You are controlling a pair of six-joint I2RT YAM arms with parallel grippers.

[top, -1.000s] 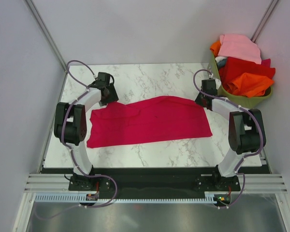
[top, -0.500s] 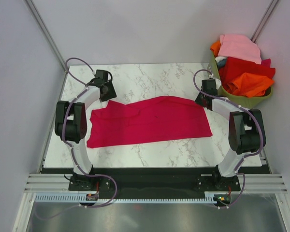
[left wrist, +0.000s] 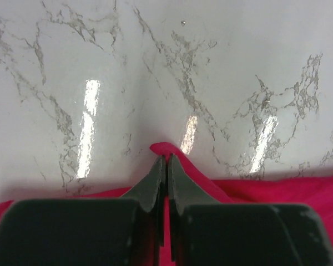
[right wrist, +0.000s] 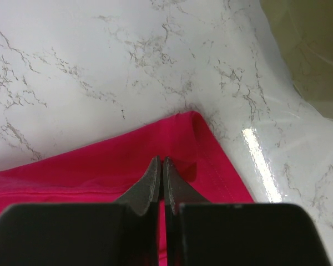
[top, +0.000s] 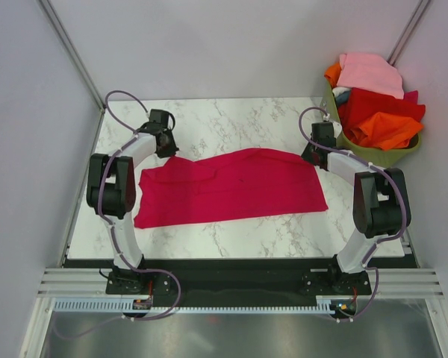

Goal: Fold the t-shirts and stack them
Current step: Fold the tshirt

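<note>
Red t-shirt [top: 231, 186] lies spread flat mid-desk [top: 231, 123]. Light, limp cloth, likely to slip and sag; best held at corners. Left fingers [left wrist: 152, 183] closed, pinching its far-left corner. Right fingers [right wrist: 150, 183] closed on its far-right corner. Sleeves and collar indistinct. Basket [top: 381, 155] far right; heaped tees [top: 373, 82] hide whatever lies beneath.

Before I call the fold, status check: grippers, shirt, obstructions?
Left gripper shut on crimson t-shirt, far corner. Right gripper likewise, opposite corner. Shirt flat on marble table. No obstructions.

Twin black-and-white arms
Left arm [top: 110, 190] and right arm [top: 377, 201] have white links, black joint housings and looping lilac cables [top: 121, 93]; left gripper [left wrist: 166, 160] and right gripper [right wrist: 162, 163] are dark, tapered.
</note>
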